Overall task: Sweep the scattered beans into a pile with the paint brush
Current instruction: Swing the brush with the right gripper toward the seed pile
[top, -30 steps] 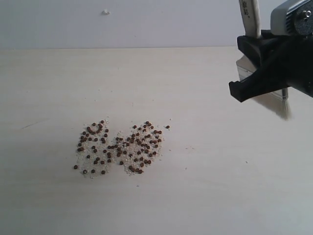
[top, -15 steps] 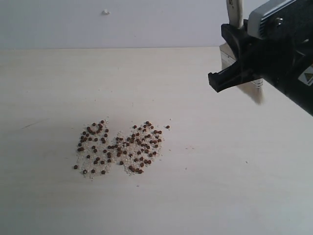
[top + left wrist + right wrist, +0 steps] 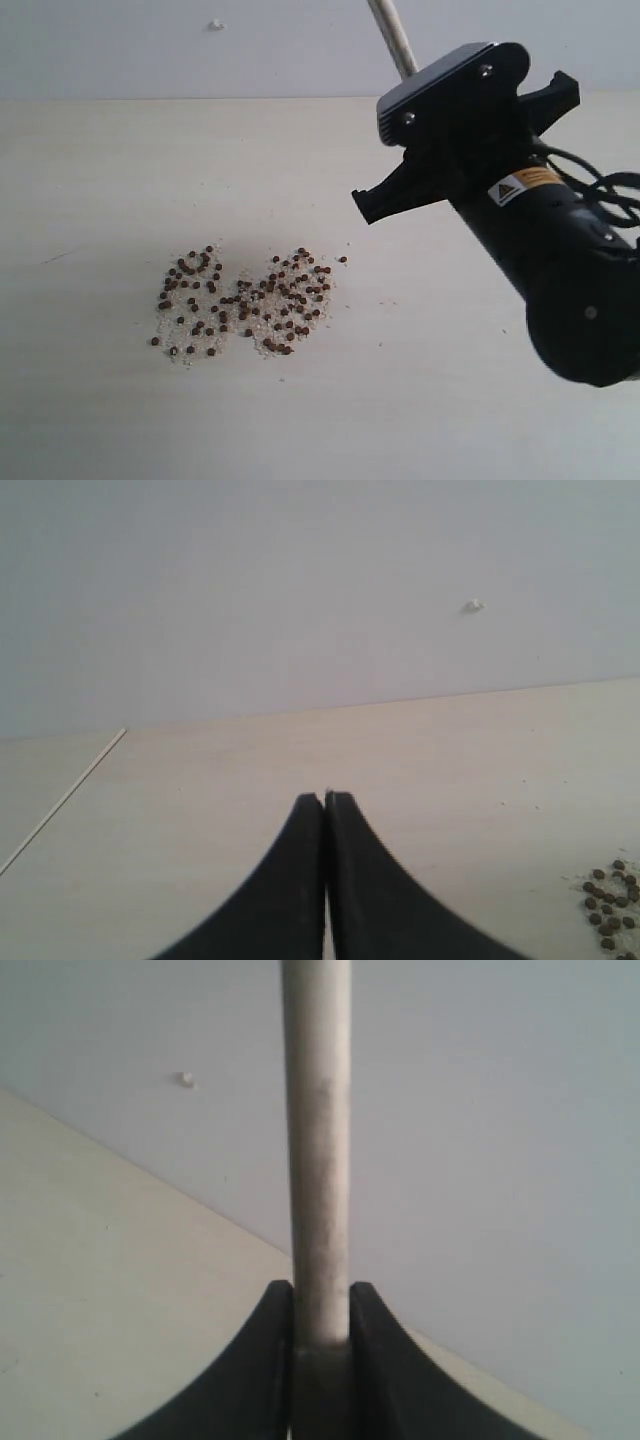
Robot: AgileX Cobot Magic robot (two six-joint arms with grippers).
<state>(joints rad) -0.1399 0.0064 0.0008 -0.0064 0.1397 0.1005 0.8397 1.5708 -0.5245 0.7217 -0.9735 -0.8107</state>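
Right hand (image 3: 320, 1305) clamped on paint brush (image 3: 393, 38) handle, handle slanting steeply up-left, left hand (image 3: 325, 802) pressed together.

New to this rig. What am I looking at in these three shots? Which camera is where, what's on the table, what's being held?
This is a robot with two arms, each ending in a two-finger gripper. The wide picture comes from a camera off the arms. The other two come from cameras on each wrist, looking out past the fingers. On the pale table lies a loose spread of small reddish-brown beans mixed with pale crumbs. The right gripper is shut on the paint brush. Only the brush's pale handle shows; its bristles are out of sight. The left gripper is shut with nothing in it and does not appear in the wide picture.
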